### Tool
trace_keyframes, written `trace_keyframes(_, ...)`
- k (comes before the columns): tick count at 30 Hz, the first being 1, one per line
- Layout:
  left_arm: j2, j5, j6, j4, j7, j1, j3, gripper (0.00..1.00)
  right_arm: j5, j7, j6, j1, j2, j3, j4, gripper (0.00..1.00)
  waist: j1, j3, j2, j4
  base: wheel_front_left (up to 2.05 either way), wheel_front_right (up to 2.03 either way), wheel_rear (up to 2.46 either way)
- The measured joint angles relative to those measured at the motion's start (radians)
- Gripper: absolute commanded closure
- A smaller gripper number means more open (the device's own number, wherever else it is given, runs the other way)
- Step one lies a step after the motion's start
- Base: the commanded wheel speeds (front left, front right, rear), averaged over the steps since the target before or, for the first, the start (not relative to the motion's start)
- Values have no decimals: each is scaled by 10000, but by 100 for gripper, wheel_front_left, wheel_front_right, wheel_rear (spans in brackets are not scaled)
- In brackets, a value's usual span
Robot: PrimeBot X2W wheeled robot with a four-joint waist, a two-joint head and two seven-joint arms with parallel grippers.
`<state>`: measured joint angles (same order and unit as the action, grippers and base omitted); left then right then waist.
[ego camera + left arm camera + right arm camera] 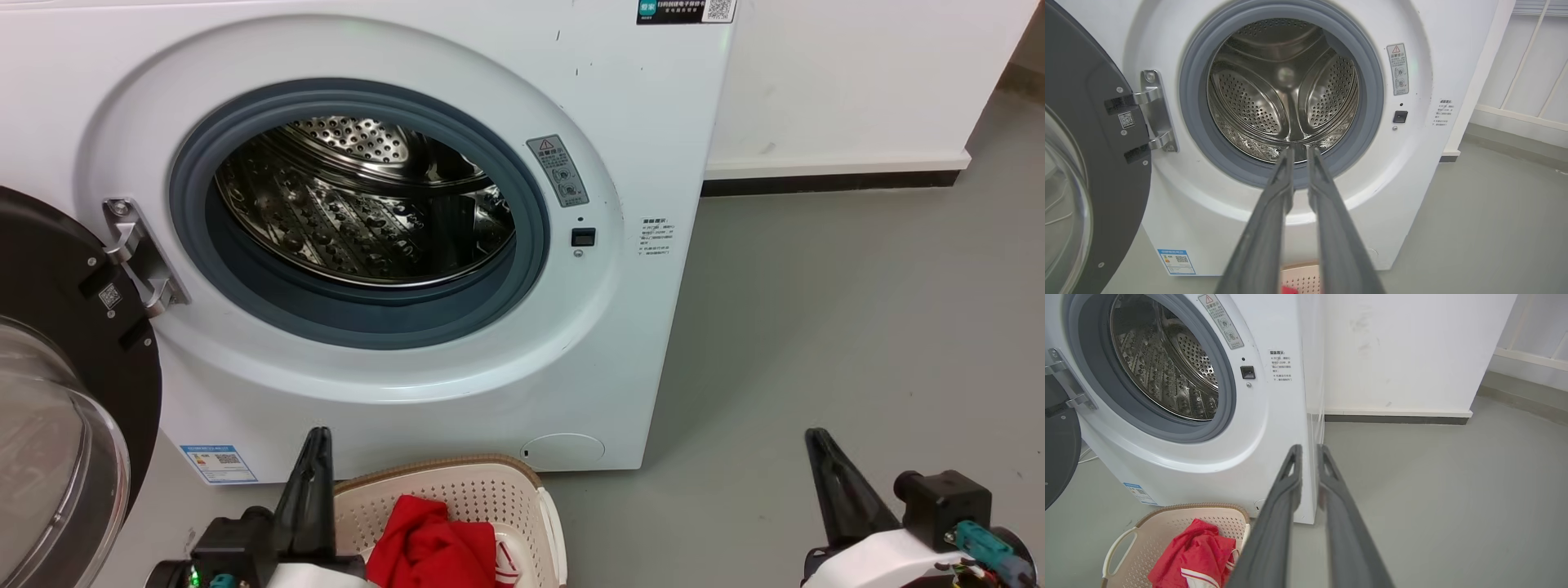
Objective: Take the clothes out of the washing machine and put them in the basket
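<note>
The washing machine [392,408] faces the robot with its porthole open. Its black-framed door [73,392] is swung wide to the robot's left on a steel hinge. The perforated drum [359,204] has its axis running straight back from the opening.

The basket [441,467] stands upright on the grey floor [857,327], mouth up. It sits just in front of the machine's base, below the porthole. The clothes [433,547] are in the basket as a bunched red heap toward its near side. The heap has no clear long axis. In the right wrist view a white-striped edge lies at its lower end [1196,555]. A scrap of red at the bottom edge of the left wrist view is probably the same heap, though too little shows to be sure.

The left claw [317,441] sits low, fingers pointing up toward the machine, just beside the basket's left rim. Its wrist camera looks square into the drum, with the tips [1299,153] aimed at the lower lip of the grey seal. The two fingers are drawn close with a thin slit between them and hold nothing.

The right claw [816,441] is held at a like height, well apart over bare floor to the right of the machine. Its fingers [1308,451] point at the machine's right front corner. They are equally narrow and also hold nothing.
</note>
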<state>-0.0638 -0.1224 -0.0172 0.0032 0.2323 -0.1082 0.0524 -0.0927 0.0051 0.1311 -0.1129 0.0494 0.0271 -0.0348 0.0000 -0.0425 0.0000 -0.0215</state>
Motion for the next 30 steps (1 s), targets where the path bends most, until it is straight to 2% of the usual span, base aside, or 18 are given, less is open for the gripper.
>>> trace_keyframes(14, 15, -2734, -184, 476, -617, 184, -259, 100, -2968, 19, -2, 186, 111, -35, 510, 100, 0, 52, 0, 24, 0, 0, 0)
trace_keyframes(30, 19, -5409, -372, 897, -1212, 584, -539, 100, -5766, 98, -2, 573, 219, -138, 1005, 100, 0, 110, 0, 52, 0, 0, 0)
